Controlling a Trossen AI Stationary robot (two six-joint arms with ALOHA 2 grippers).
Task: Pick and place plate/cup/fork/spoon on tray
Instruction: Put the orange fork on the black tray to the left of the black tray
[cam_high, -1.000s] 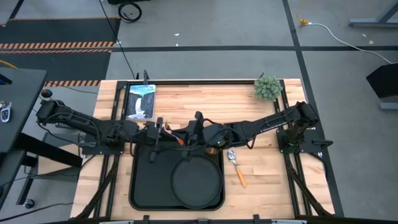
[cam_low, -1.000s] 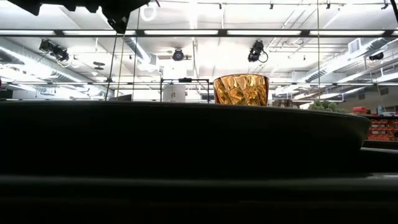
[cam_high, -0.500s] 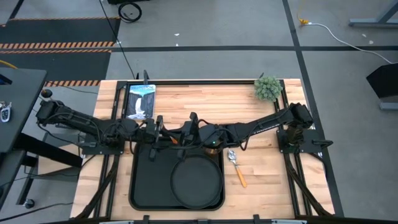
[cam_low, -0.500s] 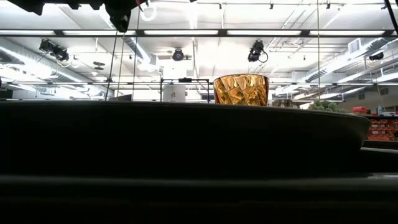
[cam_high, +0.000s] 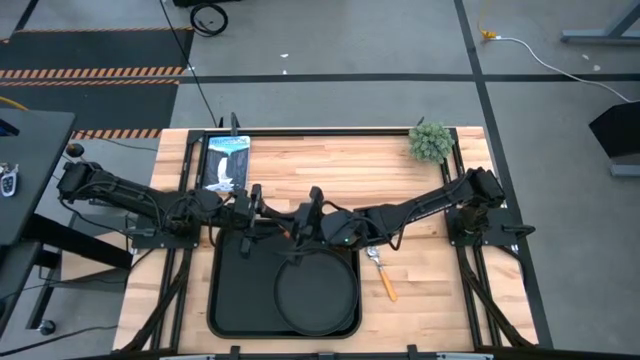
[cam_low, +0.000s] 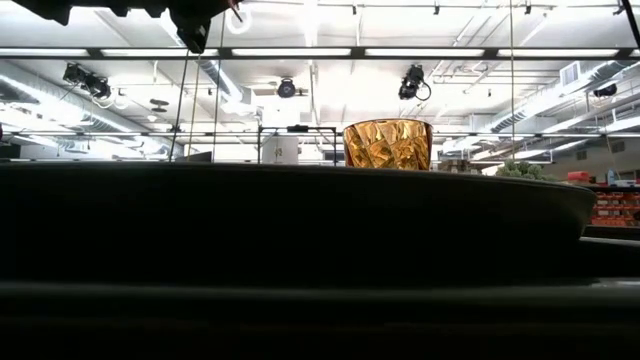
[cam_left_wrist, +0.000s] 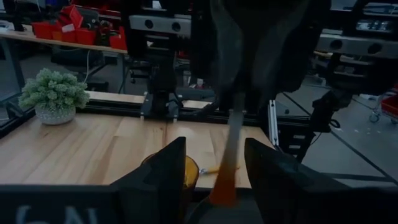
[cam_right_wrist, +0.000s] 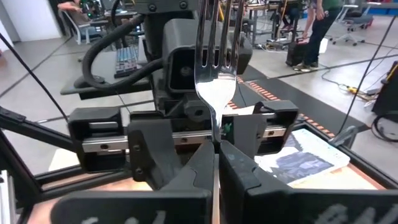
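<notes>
The black tray (cam_high: 230, 290) lies at the table's near middle with the round black plate (cam_high: 317, 295) on its right half. My right gripper (cam_high: 300, 228) is over the tray's far edge, shut on the fork (cam_right_wrist: 215, 43). My left gripper (cam_high: 250, 213) is open and empty just left of it, facing it. The amber cup (cam_low: 388, 144) stands upright beyond the left fingers (cam_left_wrist: 188, 169); the arms hide it from above. The spoon (cam_high: 381, 270) lies flat on the wood right of the tray. My right gripper pinches the fork's narrow neck (cam_right_wrist: 216, 134), just below the tines, between its two shut fingers. The fingers lie across the fork. The fork stands nearly upright and clear of the tray, tines up, with its red-orange handle (cam_left_wrist: 226, 177) hanging below the fingers.
A small potted plant (cam_high: 430, 142) stands at the far right corner and a printed booklet (cam_high: 225, 162) lies at the far left. Bare wood lies right of the tray around the spoon. People stand in the room behind (cam_right_wrist: 320, 25).
My right gripper has gone a little toward the table's left and near edges with the fork, closer to my left gripper. The fork stays upright in the hold.
</notes>
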